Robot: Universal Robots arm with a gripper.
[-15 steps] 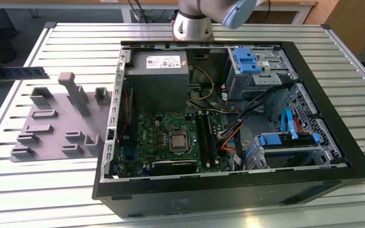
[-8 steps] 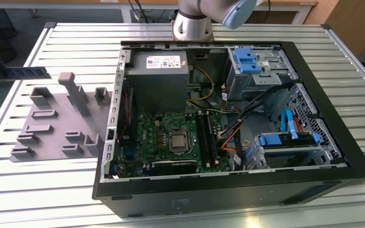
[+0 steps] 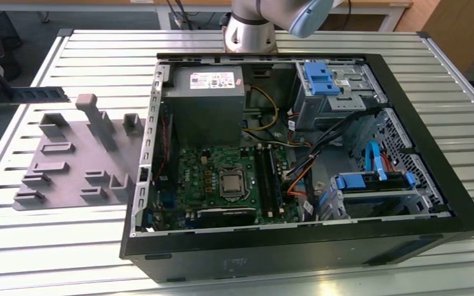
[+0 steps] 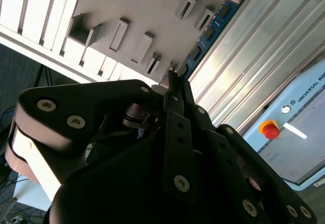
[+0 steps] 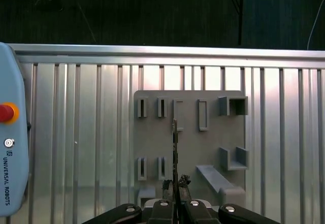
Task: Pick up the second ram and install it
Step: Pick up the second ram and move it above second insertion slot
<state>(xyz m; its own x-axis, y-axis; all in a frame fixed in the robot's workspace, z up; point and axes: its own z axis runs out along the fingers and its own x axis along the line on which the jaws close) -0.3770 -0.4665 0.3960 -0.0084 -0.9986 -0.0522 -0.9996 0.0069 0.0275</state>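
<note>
The second ram [image 5: 175, 148] is clamped edge-on between the fingers [image 5: 166, 185], clear of the grey holder plate [image 5: 193, 145].

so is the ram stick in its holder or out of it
Out. The gripper is shut on the ram stick, holding it above the grey holder plate, clear of its slots.

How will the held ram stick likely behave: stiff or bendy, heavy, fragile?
Probably stiff: the second ram juts straight from the gripper without sagging in the exterior view. Likely light, since it looks very thin edge-on in the first wrist view. Gripped at one end, it might pivot if bumped; its exposed chips look fragile.
</note>
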